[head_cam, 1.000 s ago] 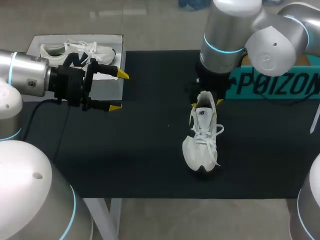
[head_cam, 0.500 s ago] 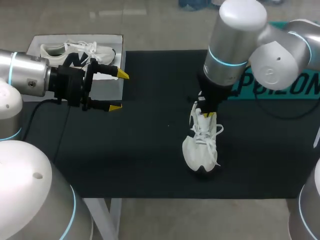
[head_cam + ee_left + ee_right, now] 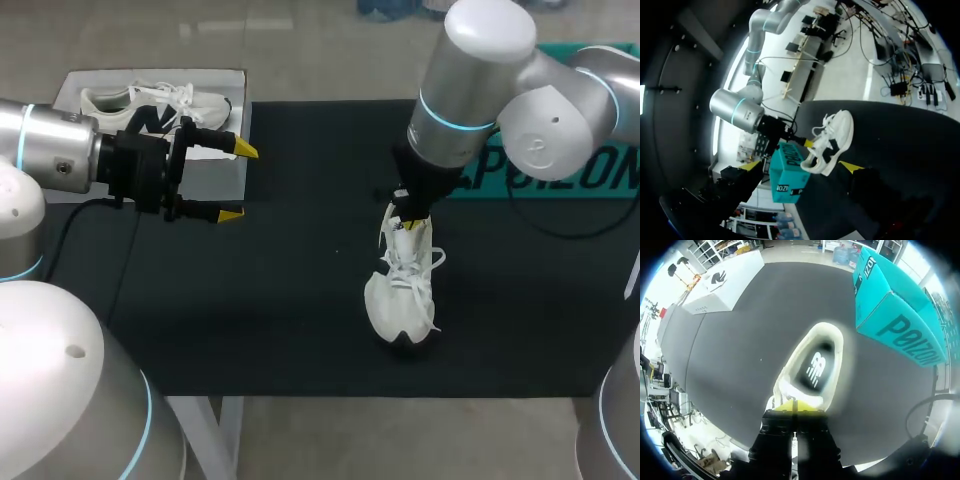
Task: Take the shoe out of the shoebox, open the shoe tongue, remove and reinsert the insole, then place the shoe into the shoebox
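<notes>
The right gripper [image 3: 408,222] is clenched on the tongue [image 3: 794,396] of the shoe [image 3: 398,300]; the shoe stands on the bench [image 3: 260,310], well apart from the shoebox [image 3: 150,73]; the left gripper [image 3: 236,182] hangs released beside that box. Opening the tongue looks to be the step in hand; next it needs drawing back so the insole [image 3: 816,365] lies bare.
</notes>
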`<action>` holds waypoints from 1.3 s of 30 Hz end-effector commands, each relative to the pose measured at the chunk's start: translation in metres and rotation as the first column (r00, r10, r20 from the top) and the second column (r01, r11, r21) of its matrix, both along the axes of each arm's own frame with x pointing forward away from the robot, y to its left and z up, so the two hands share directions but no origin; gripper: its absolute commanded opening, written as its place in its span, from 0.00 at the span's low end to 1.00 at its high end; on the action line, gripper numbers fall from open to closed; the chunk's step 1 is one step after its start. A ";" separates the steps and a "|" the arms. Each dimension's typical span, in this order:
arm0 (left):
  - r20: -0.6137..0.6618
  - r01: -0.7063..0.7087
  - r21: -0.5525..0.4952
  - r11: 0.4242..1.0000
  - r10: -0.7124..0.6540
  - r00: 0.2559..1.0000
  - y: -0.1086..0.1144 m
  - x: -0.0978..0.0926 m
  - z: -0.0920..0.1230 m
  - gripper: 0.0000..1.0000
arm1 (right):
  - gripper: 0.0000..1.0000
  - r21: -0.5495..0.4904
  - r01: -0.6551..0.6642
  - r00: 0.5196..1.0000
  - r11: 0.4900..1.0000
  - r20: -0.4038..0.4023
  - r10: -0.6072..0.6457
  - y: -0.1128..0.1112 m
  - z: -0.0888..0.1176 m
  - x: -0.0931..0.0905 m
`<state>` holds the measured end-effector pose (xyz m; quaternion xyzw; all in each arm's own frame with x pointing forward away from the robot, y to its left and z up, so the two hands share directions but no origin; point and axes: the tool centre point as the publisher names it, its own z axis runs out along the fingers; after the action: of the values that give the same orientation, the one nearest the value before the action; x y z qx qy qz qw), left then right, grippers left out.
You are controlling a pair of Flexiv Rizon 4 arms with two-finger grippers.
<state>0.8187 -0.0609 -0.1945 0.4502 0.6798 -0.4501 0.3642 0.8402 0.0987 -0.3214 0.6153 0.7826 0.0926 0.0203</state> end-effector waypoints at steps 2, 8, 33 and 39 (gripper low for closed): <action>0.000 0.000 0.003 1.000 0.000 1.000 0.000 0.000 0.000 1.00 | 0.00 -0.010 0.008 1.000 1.000 0.014 -0.008 -0.009 0.014 -0.007; 0.000 0.000 0.003 1.000 0.000 1.000 0.000 0.000 0.000 1.00 | 0.00 0.003 -0.069 0.996 0.998 0.056 0.068 -0.014 0.021 0.008; 0.000 0.000 0.003 1.000 0.000 1.000 0.000 0.000 0.000 1.00 | 1.00 -0.137 -0.656 0.742 0.742 0.061 0.667 -0.020 0.018 0.030; 0.000 0.000 0.003 1.000 0.000 1.000 0.000 0.000 0.000 1.00 | 1.00 -0.137 -0.656 0.742 0.742 0.061 0.667 -0.020 0.018 0.030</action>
<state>0.8187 -0.0609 -0.1945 0.4502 0.6798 -0.4501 0.3642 0.8707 0.0780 -0.3026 0.2892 0.9516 0.0846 0.0602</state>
